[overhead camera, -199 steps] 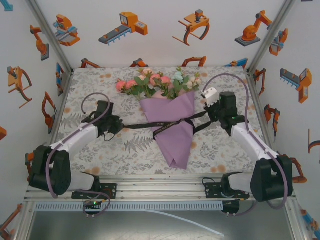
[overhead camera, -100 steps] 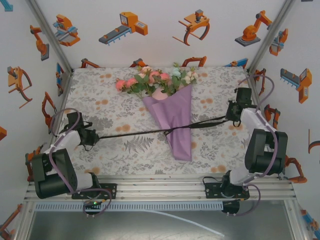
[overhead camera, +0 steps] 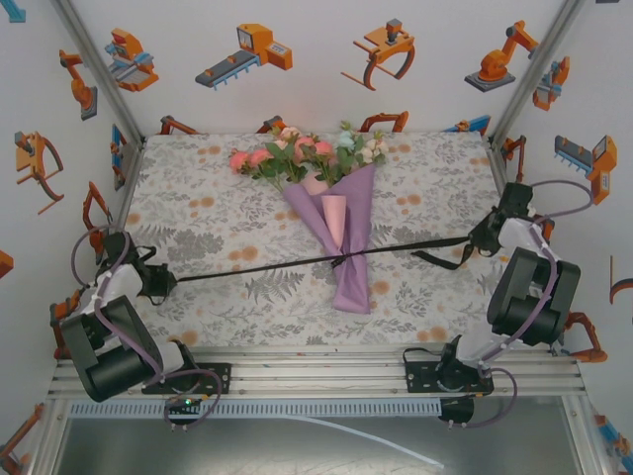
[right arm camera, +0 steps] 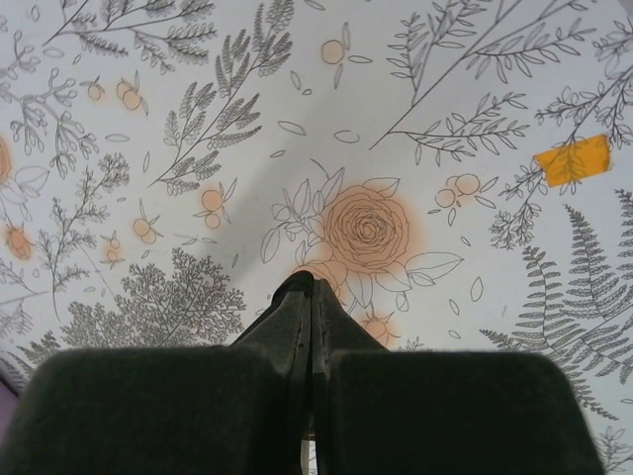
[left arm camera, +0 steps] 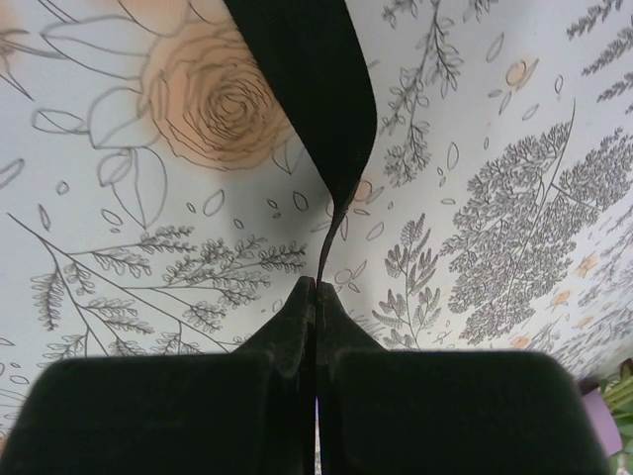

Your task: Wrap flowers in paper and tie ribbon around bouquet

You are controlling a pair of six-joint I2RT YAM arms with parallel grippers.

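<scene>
The bouquet lies in the middle of the table: pink, peach and cream flowers [overhead camera: 307, 153] at the far end, rolled in a narrow cone of purple paper [overhead camera: 348, 277] with a pink inner fold. The black ribbon [overhead camera: 247, 267] runs taut across the table and is knotted round the cone at its waist. At the left edge my left gripper [overhead camera: 168, 283] is shut on one end; the ribbon [left arm camera: 307, 89] rises twisted from its closed tips [left arm camera: 316, 287]. At the right edge my right gripper [overhead camera: 482, 237] is shut on the other end, a black sliver showing at its tips [right arm camera: 312, 284].
A loose ribbon tail [overhead camera: 435, 259] lies on the flowered cloth [overhead camera: 198, 218] near the right gripper. An orange tape mark [right arm camera: 574, 158] sits on the cloth. Printed walls and metal posts [overhead camera: 524, 69] close in the table; the front rail [overhead camera: 316, 366] runs along the near edge.
Both grippers have pulled apart to the table's left and right edges, drawing the ribbon straight and tight. The paper cone has been cinched narrower at the knot.
</scene>
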